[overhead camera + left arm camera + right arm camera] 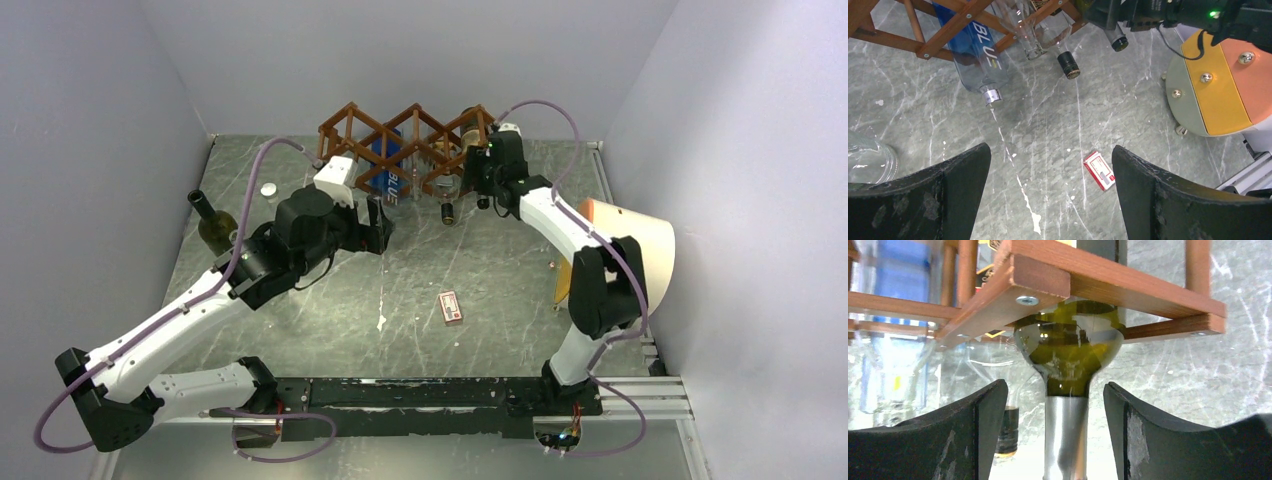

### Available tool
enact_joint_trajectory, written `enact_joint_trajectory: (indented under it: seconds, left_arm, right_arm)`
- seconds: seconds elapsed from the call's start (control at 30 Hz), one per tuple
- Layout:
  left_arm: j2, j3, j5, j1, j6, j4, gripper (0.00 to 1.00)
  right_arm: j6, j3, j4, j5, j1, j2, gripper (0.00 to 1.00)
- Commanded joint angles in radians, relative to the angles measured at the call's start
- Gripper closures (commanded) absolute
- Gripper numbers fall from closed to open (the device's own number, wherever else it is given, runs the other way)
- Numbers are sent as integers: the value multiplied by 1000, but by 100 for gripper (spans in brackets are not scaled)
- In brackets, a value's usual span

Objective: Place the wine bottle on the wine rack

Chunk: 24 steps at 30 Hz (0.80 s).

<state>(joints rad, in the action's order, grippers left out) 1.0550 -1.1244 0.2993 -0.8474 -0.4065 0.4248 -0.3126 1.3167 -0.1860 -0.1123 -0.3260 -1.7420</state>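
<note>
1. The wine bottle (1068, 352), olive green with a silver foil neck, lies in the right-hand cell of the wine rack (1128, 292). Its shoulder sits under a wooden slat and its neck points out of the rack's front, toward the arms.
2. It probably lies this way because the crossing slats cradle its body, so it seems able to rest there without being held.
3. The right gripper (1053, 405) is at the front of that cell with its jaws spread wide on either side of the neck. A clear gap shows on both sides, so its fingers (983, 425) touch nothing and grip nothing.
4. I judge the placing as good as done. What looks left is to draw straight back from the rack without knocking the neck.
5. The left gripper (1050, 150) hangs over the table (1148, 125) in front of the rack's middle. Its jaws are wide apart and empty, which keeps it out of the right arm's way.
6. The middle cells of the rack hold a blue bottle (975, 55) and a dark-capped bottle (1068, 62), both with necks pointing out the front.
7. A second green bottle (213, 228) stands upright on the table, well to the left of the rack.
8. A small red box (1100, 171) lies on the table in front of the rack.
</note>
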Motion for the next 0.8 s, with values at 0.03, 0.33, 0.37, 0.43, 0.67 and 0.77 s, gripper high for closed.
enact_joint_trajectory:
  seconds: [0.03,0.33,0.37,0.43,0.67,0.77]
  left_arm:
    - [6,-54,-33,4,29,16,6]
    - [-27,-136,152,4,71,48,6]
    - [-24,-176,190,4,79,66,6]
    - [-16,-231,258,4,103,98,6]
    - [-18,-459,374,4,233,129,6]
    - [-45,-499,370,3,260,105,6]
  right_arm:
    - [6,-32,-12,-35,-2,131,25]
    - [-34,-150,55,161,-30,327,25]
    - [-45,-165,85,179,-52,344,25]
    - [-56,-192,131,186,-109,366,26]
    - [-40,-214,321,131,-423,324,26]
    - [-44,-204,443,97,-539,255,27]
